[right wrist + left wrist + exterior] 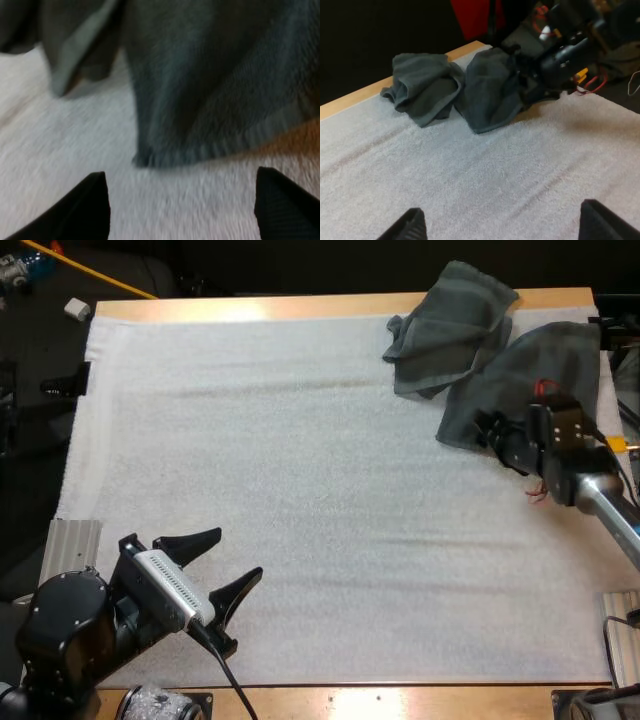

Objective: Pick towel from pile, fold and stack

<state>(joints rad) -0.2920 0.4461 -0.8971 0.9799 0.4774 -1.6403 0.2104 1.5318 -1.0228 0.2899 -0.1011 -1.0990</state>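
Left gripper (238, 553) sits over the near left corner of the white mat (300, 480), with its fingers spread apart and clear of any object. Bare mat surface runs from this gripper across the centre of the mat towards its far right corner. The wooden table (300, 306) shows as a narrow strip along the mat's far and near edges.

Two dark grey-green towels lie at the far right corner of the mat. The crumpled towel (450, 325) is bunched into loose folds and overlaps the mat's far edge. The flatter towel (545, 375) touches it and reaches the mat's right edge. Its hemmed edge (220, 150) rests on the mat, facing the centre.

The right gripper (492, 438) is at that hemmed edge. Its fingers stand apart and hold nothing, with the cloth just ahead of the fingertips (85, 210).
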